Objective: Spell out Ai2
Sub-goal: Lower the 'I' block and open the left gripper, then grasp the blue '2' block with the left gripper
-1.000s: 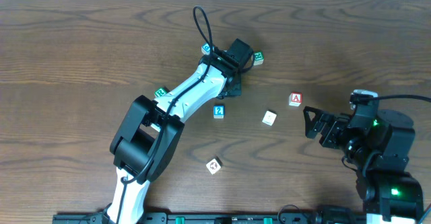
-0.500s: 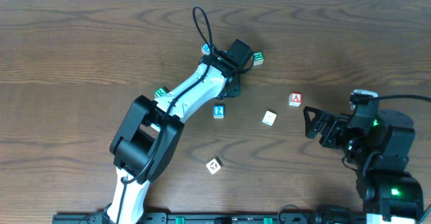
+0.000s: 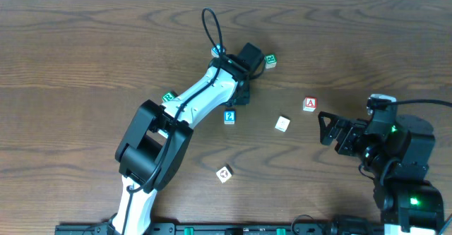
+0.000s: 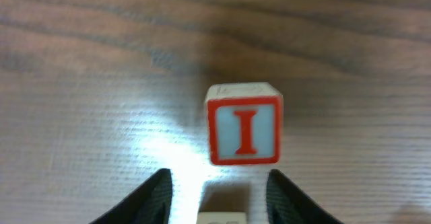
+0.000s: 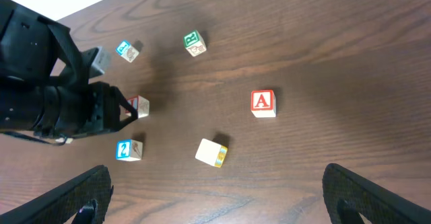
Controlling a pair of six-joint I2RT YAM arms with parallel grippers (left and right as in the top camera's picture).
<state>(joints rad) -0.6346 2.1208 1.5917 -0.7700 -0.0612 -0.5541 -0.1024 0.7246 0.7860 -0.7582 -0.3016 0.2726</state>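
Left wrist view has the small wooden cube with a red letter I point(image 4: 243, 131) standing upright on the dark brown wooden table point(image 4: 81, 83), lit by a bright patch. It stands just past the tips of the left gripper point(image 4: 217, 180). The two dark fingers point(image 4: 156, 196) of that gripper stand apart with nothing clamped between them, and the cube is beyond them rather than in the gap.

Overhead, the white left arm point(image 3: 201, 94) reaches to the middle of the table, and its gripper hides the I cube. The small wooden cube with a blue 2 point(image 3: 229, 117) lies near that gripper, on the side towards the robot. The small wooden cube with a red letter A point(image 3: 309, 104) lies well to the right, close to the right gripper point(image 3: 323, 128), whose fingers are spread wide and hold nothing. A pale wooden cube with a blank top face point(image 3: 282, 123) lies between the 2 cube and the A cube. The three lettered cubes lie apart from one another.

One green-marked cube point(image 3: 270, 61) lies beside the left wrist, another green-marked cube point(image 3: 168, 97) lies against the left arm, and a light-blue-marked cube point(image 3: 216, 51) lies by the cable. A dark-marked cube point(image 3: 224, 173) lies alone nearer the robot.
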